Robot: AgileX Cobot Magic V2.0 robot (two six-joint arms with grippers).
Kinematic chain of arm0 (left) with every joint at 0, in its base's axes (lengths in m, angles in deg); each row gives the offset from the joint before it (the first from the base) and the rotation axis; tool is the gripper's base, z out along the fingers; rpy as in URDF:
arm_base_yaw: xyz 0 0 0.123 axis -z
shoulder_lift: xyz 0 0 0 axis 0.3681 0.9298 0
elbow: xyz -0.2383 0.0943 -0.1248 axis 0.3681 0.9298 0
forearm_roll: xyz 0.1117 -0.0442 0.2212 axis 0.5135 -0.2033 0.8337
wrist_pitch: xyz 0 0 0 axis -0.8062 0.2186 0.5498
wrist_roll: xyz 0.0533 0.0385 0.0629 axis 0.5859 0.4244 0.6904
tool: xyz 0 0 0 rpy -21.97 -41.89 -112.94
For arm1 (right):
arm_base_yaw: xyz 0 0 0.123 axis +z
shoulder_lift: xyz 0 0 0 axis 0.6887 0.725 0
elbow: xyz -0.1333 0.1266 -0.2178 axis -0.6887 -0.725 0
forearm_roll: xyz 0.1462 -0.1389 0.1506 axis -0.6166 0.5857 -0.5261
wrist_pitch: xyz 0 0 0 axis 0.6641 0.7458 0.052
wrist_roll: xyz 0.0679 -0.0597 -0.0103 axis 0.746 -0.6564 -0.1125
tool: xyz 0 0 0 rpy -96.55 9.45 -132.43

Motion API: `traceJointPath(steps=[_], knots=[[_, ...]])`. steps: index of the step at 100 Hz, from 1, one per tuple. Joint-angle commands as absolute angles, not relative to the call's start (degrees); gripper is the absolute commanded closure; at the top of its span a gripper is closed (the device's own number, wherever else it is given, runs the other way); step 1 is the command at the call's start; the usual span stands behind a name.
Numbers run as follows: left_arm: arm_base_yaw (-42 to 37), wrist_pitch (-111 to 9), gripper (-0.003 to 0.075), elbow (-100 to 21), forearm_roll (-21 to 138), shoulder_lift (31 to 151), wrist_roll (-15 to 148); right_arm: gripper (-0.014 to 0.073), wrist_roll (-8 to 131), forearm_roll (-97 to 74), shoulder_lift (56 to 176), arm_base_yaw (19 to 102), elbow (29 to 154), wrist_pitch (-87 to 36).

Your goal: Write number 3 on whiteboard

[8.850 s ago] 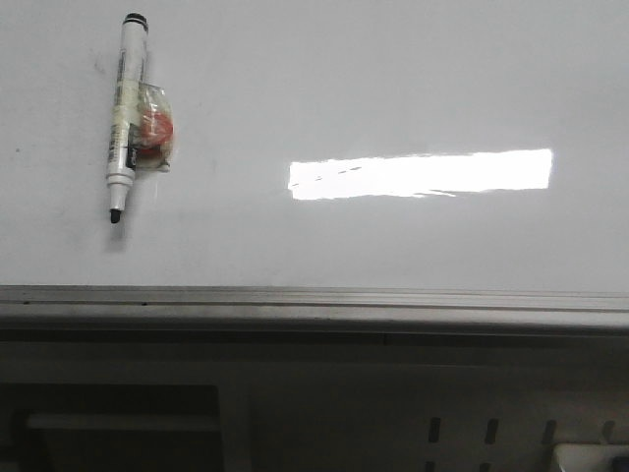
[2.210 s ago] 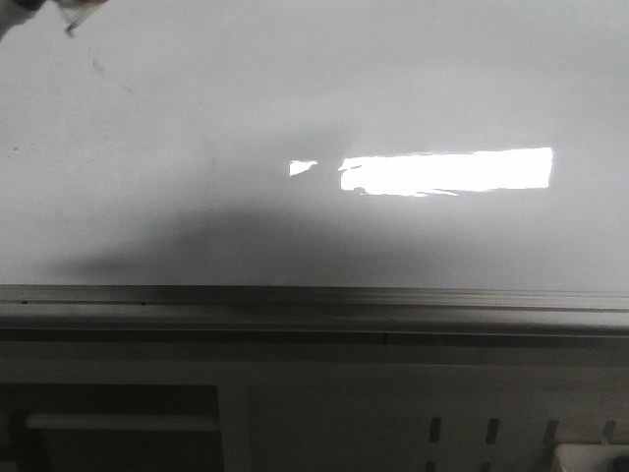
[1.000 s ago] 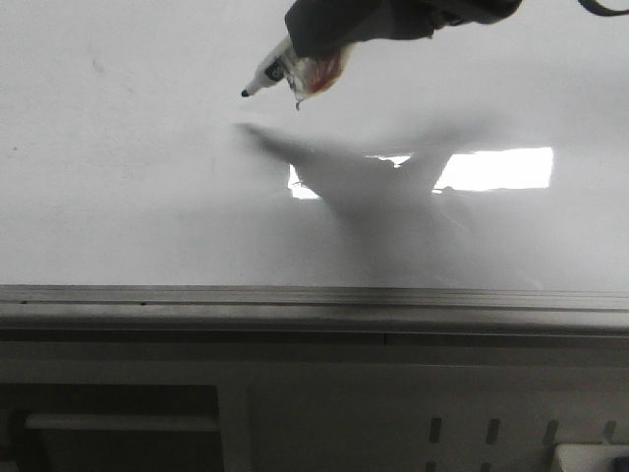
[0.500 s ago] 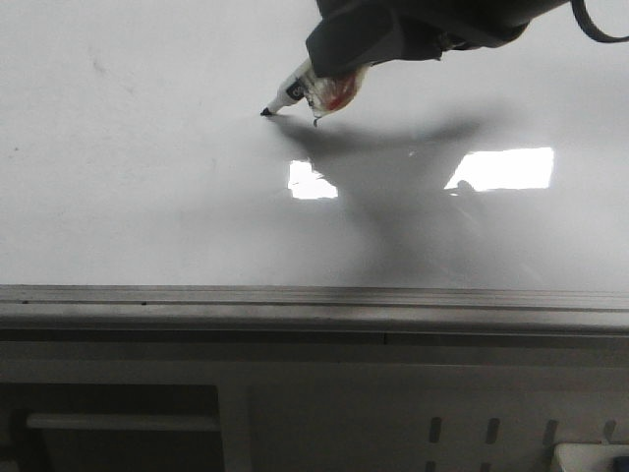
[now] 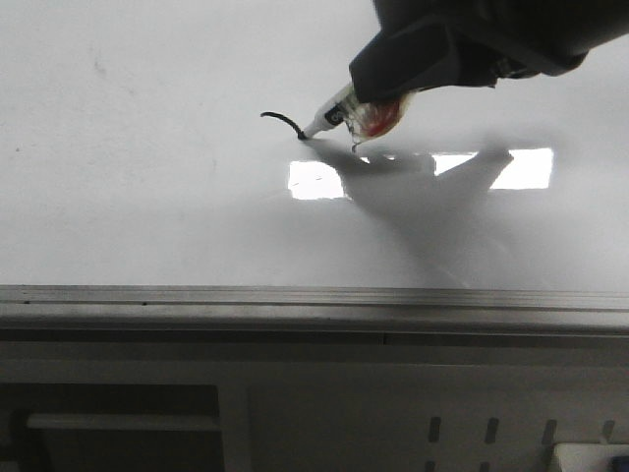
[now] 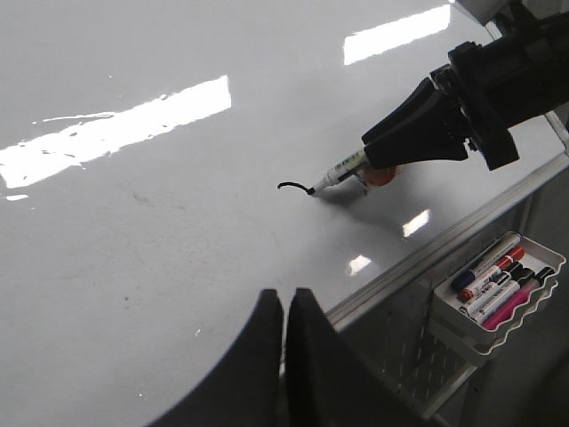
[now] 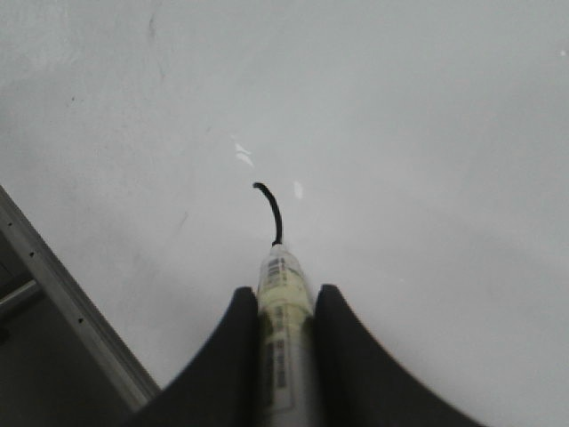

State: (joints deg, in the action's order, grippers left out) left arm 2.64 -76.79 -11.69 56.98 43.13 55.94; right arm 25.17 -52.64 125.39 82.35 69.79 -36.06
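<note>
The whiteboard (image 5: 147,216) is a glossy white board with a grey frame rail (image 5: 295,300) along its near edge. My right gripper (image 5: 378,88) is shut on a white marker (image 5: 329,116) whose black tip touches the board. A short black curved stroke, the first arc of the number 3 (image 5: 280,120), runs from the tip toward the left. It also shows in the left wrist view (image 6: 293,187) and the right wrist view (image 7: 269,212). A red-and-clear lump (image 5: 378,120) is taped to the marker. My left gripper (image 6: 284,307) is shut and empty, above the board near the rail.
A bright rectangular light reflection (image 5: 521,167) lies on the board, partly under the arm's shadow. A white tray of several spare markers (image 6: 498,285) hangs below the rail (image 6: 462,222) on a perforated panel.
The right gripper came in with the marker, set the tip on the board, then moved right, leaving a short black arc. The marker no longer lies at the board's left.
</note>
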Motion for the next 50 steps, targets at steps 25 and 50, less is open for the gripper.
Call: traceJointPath(steps=[25,50], knots=[[2.5,-73.3,0.0741,-13.1,55.3,43.9,55.4,0.0638,25.1,-55.2,131.7,84.7,69.8,-38.3],[2.5,-73.3,0.0741,-13.1,55.3,43.9,55.4,0.0638,25.1,-55.2,130.3,84.6,69.8,-42.3]])
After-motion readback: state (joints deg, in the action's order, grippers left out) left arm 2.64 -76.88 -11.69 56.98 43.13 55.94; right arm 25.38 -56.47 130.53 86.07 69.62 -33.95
